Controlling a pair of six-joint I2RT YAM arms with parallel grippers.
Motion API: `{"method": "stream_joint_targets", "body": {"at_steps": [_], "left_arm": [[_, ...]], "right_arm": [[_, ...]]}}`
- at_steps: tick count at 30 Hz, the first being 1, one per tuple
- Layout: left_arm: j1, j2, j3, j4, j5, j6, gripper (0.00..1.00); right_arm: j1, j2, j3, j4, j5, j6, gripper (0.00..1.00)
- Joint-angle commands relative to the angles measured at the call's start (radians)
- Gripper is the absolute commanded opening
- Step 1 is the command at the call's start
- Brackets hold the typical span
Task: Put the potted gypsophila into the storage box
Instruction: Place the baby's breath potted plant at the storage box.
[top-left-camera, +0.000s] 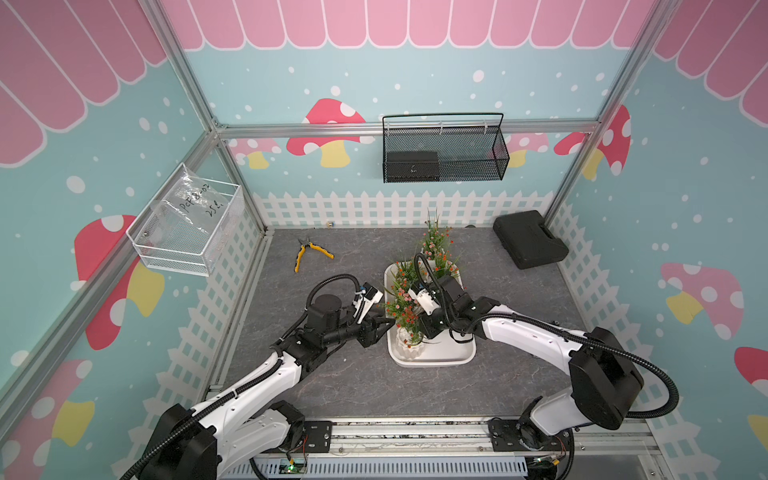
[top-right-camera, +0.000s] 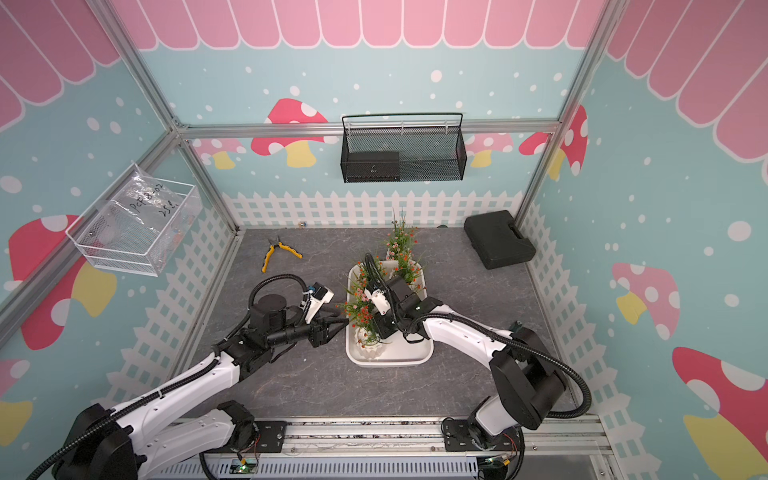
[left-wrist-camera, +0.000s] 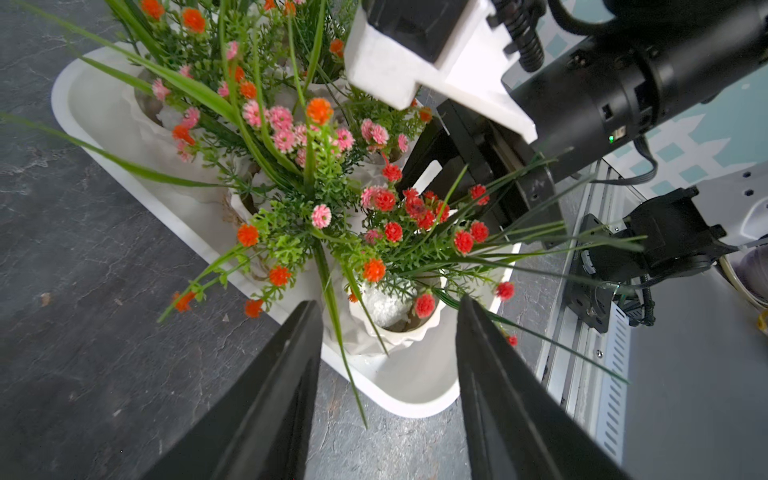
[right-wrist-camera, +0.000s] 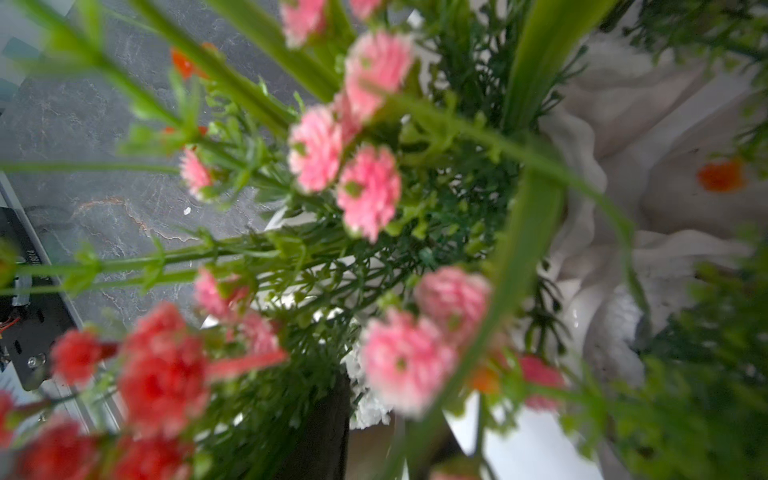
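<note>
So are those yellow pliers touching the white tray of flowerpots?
Apart. Both top views show bare grey tabletop between the pliers and the storage box.

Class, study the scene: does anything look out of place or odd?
One potted gypsophila appears to stand on the tabletop just beyond the storage box's far rim, not inside it. Also, yellow-handled pliers lie loose there.
</note>
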Motion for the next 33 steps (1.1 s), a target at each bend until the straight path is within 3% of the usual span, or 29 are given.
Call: {"method": "stream_joint_targets", "body": {"at_steps": [1,11,18,25,33], "left_arm": [[-0.003,0.004,-0.01,0.024,-0.023,0.012,0.53],[0.002,0.003,0.001,0.026,-0.091,-0.008,0.53],[0.007,0.019,0.024,0.014,-0.194,-0.051,0.52],[0.033,0.07,0.059,0.012,-0.252,-0.087,0.53],[0.065,0.155,0.136,0.024,-0.254,-0.098,0.56]], "right_arm": [[0.006,-0.07,0.004,-0.051,-0.027,-0.04,0.28],[-0.057,-0.287,0.004,-0.127,-0.018,-0.083,0.3],[-0.205,-0.323,0.042,-0.093,-0.036,-0.094,0.37],[-0.356,-0.206,0.144,-0.041,-0.015,-0.053,0.41],[-0.516,-0.024,0.28,0.046,-0.104,0.025,0.46]]}}
